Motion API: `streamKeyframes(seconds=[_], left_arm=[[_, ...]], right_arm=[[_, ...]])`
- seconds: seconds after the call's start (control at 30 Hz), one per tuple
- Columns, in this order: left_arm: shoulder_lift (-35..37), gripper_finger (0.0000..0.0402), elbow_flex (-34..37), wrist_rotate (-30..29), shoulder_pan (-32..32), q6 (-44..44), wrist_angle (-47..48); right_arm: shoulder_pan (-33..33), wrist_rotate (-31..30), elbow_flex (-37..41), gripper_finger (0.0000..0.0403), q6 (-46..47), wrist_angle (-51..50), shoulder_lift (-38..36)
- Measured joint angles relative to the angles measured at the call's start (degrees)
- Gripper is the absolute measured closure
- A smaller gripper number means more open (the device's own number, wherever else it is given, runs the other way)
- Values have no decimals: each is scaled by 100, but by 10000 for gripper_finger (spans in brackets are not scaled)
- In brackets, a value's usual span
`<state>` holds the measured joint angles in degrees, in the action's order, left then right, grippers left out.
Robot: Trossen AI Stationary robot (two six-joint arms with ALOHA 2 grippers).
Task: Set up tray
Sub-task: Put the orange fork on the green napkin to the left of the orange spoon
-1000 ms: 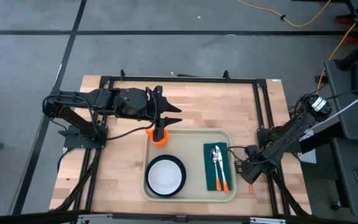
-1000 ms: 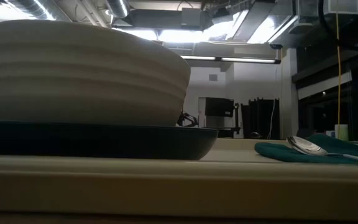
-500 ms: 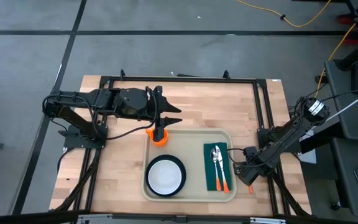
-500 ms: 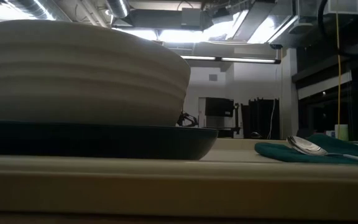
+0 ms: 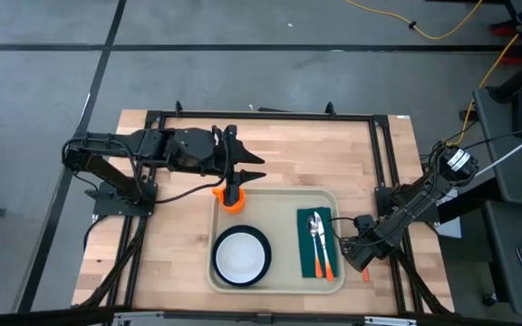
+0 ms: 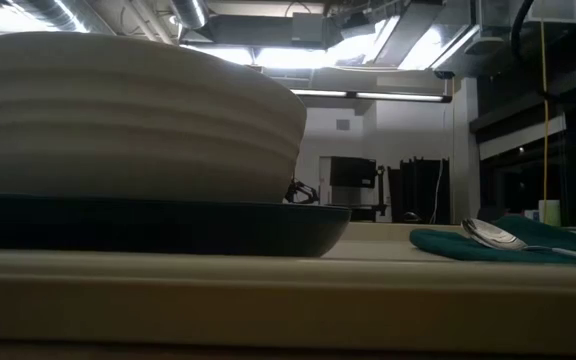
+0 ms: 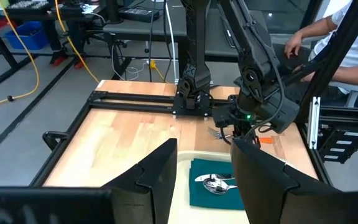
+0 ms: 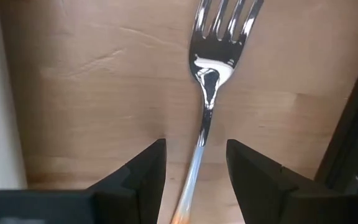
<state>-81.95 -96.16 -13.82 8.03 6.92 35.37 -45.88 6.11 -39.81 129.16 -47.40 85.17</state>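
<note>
The right end effector (image 8: 194,163) straddles the fork (image 8: 210,81) on the counter (image 5: 170,235) beside the tray (image 5: 279,199), open, poised to grasp — the left end effector (image 5: 235,184) hovers empty, high above the counter.

High view: camera overhead, facing straight down; whole light wooden table (image 5: 179,235) visible, the large beige rectangular plastic tray (image 5: 284,197) at 6 o'clock. Low view: camera at table height, hard against the tray rim (image 6: 268,285), facing level toward 12 o'clock into the room. Left wrist view: faces 3 o'clock across the table. Right wrist view: close above the wood, over a steel fork (image 8: 207,74). High, low and left wrist views share the teal cloth napkin (image 5: 315,243) (image 6: 488,243) (image 7: 213,190).
</note>
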Motion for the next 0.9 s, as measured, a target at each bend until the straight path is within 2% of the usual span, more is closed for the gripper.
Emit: streamKeyframes(seconds=[0.2,0.67,0.77,0.9], left_arm=[[0,256,0,47,0,0,-2],[0,256,0,107,0,0,-2],[0,256,0,107,0,0,-2],[0,256,0,107,0,64,-2]], right_arm=[[30,-186,0,231,-49,33,2],[30,-194,30,233,-66,195,-4],[30,-192,228,251,-61,572,-45],[34,-208,348,297,-56,733,-52]])
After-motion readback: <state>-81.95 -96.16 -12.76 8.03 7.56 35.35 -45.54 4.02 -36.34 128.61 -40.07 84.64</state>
